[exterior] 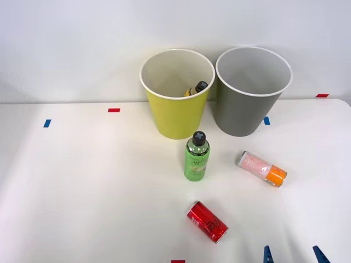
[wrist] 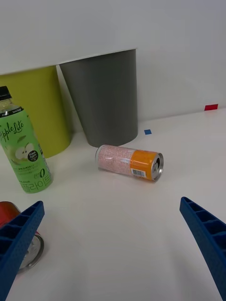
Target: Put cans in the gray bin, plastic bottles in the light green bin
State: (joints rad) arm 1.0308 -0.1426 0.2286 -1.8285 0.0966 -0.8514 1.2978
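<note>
Currently the right gripper [wrist: 113, 244] stands wide open and holds nothing; its two blue ribbed fingers [wrist: 19, 235] sit far apart above the white table [exterior: 82, 181], and their tips show at the table's near edge in the front view [exterior: 292, 255].

Pink can [wrist: 129, 162]: a smooth cylinder lying on its side ahead of the fingers, between them and well clear of both. Its body is pale pink with a fine speckled print, one end band is orange with a small barcode, and the silver end with a pull tab faces the fingers' side.

Red can [exterior: 207, 221]: a shiny red cylinder, also on its side, just beside one finger; its silver end rim shows behind that finger in the wrist view.

Green bottle [wrist: 23, 150]: upright, glossy bright green plastic, black screw cap. The label reads "Apple Lite" above an apple picture; the smaller print is not legible.

Gray bin [wrist: 106, 99]: round, tapering, matte plastic, pale rim, standing beyond the pink can.

Green bin [exterior: 176, 109]: same shape, yellow-green outside, white inside, touching or almost touching the gray bin. A yellowish bottle [exterior: 196, 89] with a black cap lies tilted inside it.
</note>
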